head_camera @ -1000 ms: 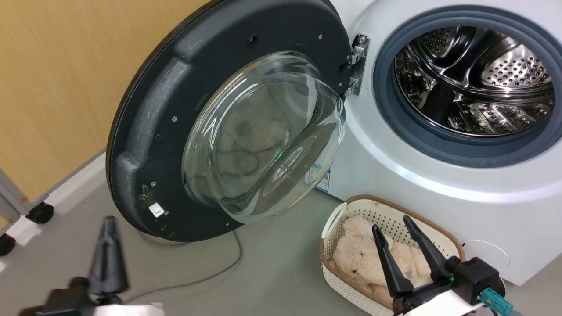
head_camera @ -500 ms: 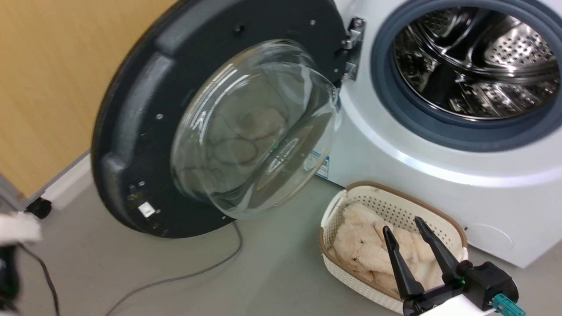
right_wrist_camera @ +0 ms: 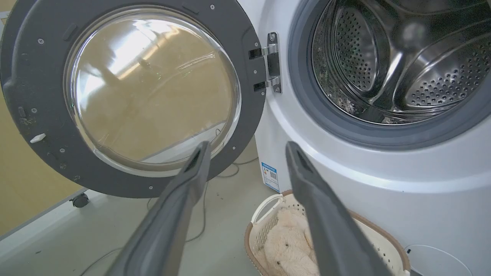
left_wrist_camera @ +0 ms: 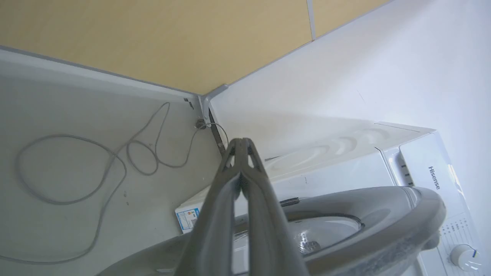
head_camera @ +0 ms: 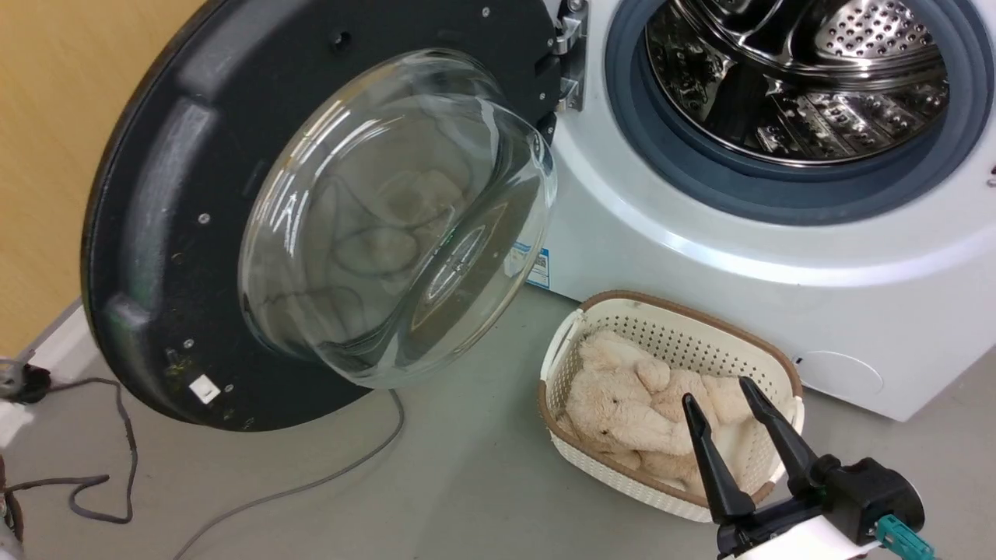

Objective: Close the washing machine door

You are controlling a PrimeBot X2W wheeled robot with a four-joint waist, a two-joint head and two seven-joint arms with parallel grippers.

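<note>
Here the washing machine (head_camera: 700, 257) stands open, its door (head_camera: 156, 194) swung wide to the left, inner glass facing the robot. The left arm's jaws, clenched on nothing, sit on the door's outer side, so that arm looks better placed to push; the right arm's jaws gape empty near the basket (head_camera: 638, 342).

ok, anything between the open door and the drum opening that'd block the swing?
Nothing visible in the opening. The washing machine door hangs wide open. A basket holding a plush toy sits on the floor below the opening, seemingly lower than the door's bottom edge; clearance is hard to judge.
</note>
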